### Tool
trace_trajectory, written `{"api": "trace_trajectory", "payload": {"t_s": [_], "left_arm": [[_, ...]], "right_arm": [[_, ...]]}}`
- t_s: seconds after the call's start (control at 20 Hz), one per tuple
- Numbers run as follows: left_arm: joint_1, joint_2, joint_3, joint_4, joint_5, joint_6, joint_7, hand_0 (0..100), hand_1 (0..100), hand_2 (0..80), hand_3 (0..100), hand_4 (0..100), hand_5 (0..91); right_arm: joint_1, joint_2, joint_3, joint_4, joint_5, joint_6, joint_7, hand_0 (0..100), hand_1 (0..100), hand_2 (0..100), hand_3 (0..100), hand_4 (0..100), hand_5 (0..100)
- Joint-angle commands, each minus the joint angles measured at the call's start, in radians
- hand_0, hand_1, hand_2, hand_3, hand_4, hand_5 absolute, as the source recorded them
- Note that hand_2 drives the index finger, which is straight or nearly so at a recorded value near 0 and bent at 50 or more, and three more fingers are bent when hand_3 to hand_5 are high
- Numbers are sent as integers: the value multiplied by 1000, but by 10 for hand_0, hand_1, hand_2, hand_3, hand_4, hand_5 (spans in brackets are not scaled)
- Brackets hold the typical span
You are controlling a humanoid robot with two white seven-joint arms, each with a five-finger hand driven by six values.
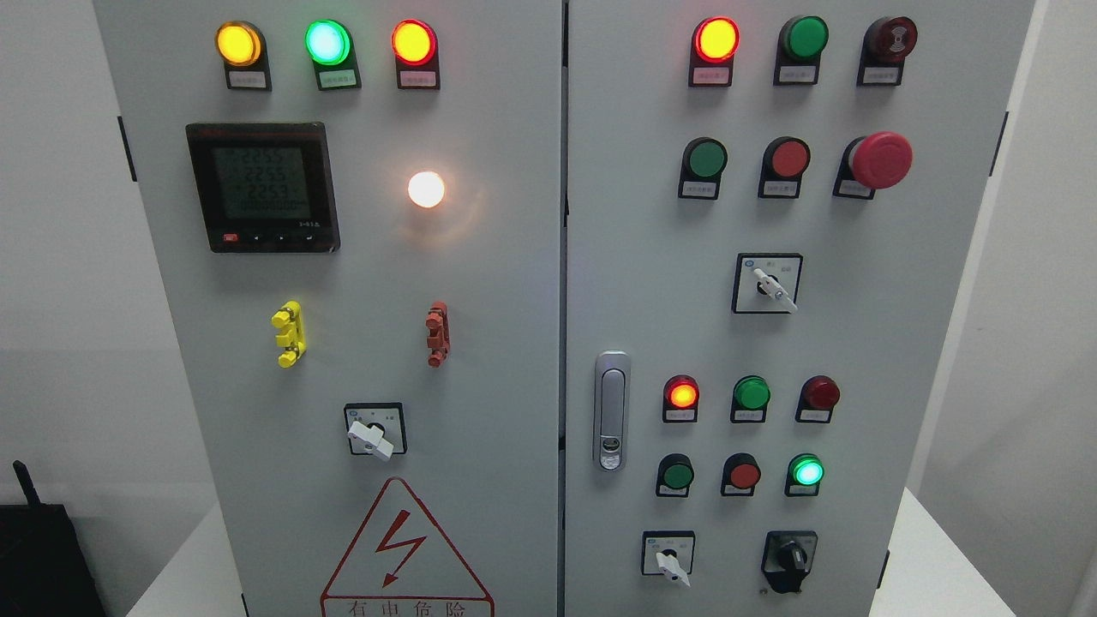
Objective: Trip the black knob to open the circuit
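Neither of my hands shows in the head view, so I cannot tell whether my fingers are apart or together. In front of me stands the grey cabinet (480,283) with two doors. The black knob (789,559) sits in the lower right corner of the right door, just right of a white-handled selector switch (668,555) near that door's bottom edge. The knob's grip stands close to upright.

Above it on the right door, a lit green lamp (806,471) glows beside a red push button (743,474) and a green push button (676,474). One row higher, a lit red lamp (682,394) sits at the left of an unlit green and an unlit red one. A silver door handle (612,410) runs upright along the right door's left edge. The big red mushroom button (878,159) sticks out near the right door's upper right corner.

On the left door, a digital meter (262,186) with dim digits sits toward the upper left, and a white lamp (426,189) shines to its right. Along that door's top edge, a yellow, a green and a red lamp are all lit. A yellow clip (289,333) and a red clip (438,333) are mounted lower down, above another white selector switch (373,435). A red lightning warning triangle (403,553) reaches the left door's bottom edge
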State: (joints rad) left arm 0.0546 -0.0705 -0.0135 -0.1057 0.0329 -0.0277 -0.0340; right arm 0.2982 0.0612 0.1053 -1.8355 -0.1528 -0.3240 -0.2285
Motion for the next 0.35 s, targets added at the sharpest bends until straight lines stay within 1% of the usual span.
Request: {"api": "trace_trajectory", "payload": {"t_s": [0.0, 0.3], "left_arm": [[-2, -2, 1, 0, 2, -1, 0, 120, 389, 0, 0, 0, 0], [-4, -2, 1, 0, 2, -1, 0, 120, 389, 0, 0, 0, 0]], "right_arm": [[-2, 2, 4, -24, -2, -14, 5, 26, 96, 0, 55, 0, 0], [-4, 2, 4, -19, -2, -14, 6, 15, 95, 0, 50, 0, 0]]}}
